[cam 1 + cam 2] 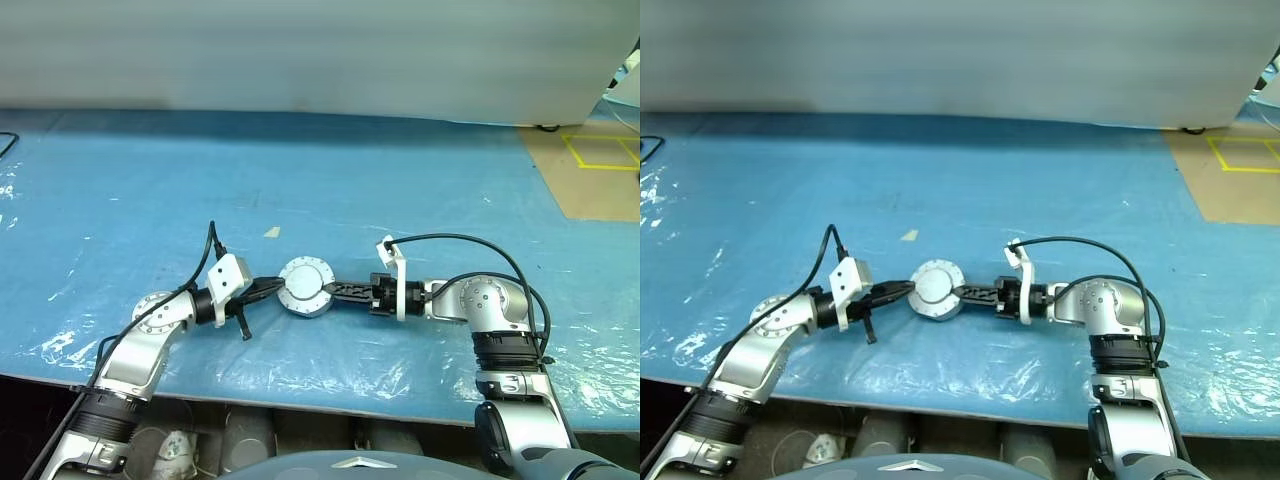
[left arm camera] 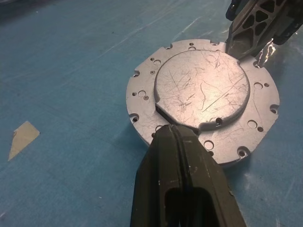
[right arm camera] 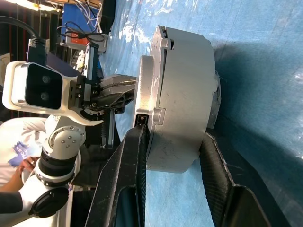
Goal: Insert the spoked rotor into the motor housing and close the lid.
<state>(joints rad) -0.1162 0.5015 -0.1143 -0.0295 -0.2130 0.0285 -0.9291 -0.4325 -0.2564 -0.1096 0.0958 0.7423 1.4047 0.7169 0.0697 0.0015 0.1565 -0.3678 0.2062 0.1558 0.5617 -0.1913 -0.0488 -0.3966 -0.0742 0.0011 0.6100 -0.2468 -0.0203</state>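
The motor housing (image 3: 184,94) is a short silver drum on the blue table, between my two grippers. The lid (image 1: 305,287) covers it, plain scratched silver face up (image 2: 203,90). My left gripper (image 1: 275,288) is shut, and its tip (image 2: 175,130) rests on the lid's flange on the left side. From the right, my right gripper (image 1: 330,291) reaches in level and clamps the drum (image 3: 175,132). One finger (image 3: 135,151) lies on the lid's rim and the other against the drum's base. The spoked rotor is hidden.
A blue plastic sheet (image 1: 150,200) covers the table, whose front edge (image 1: 300,395) runs under my arms. A small beige scrap (image 1: 271,232) lies beyond the housing. Brown floor with yellow tape (image 1: 600,150) shows at the far right. A person's hand (image 3: 12,198) shows behind my left arm.
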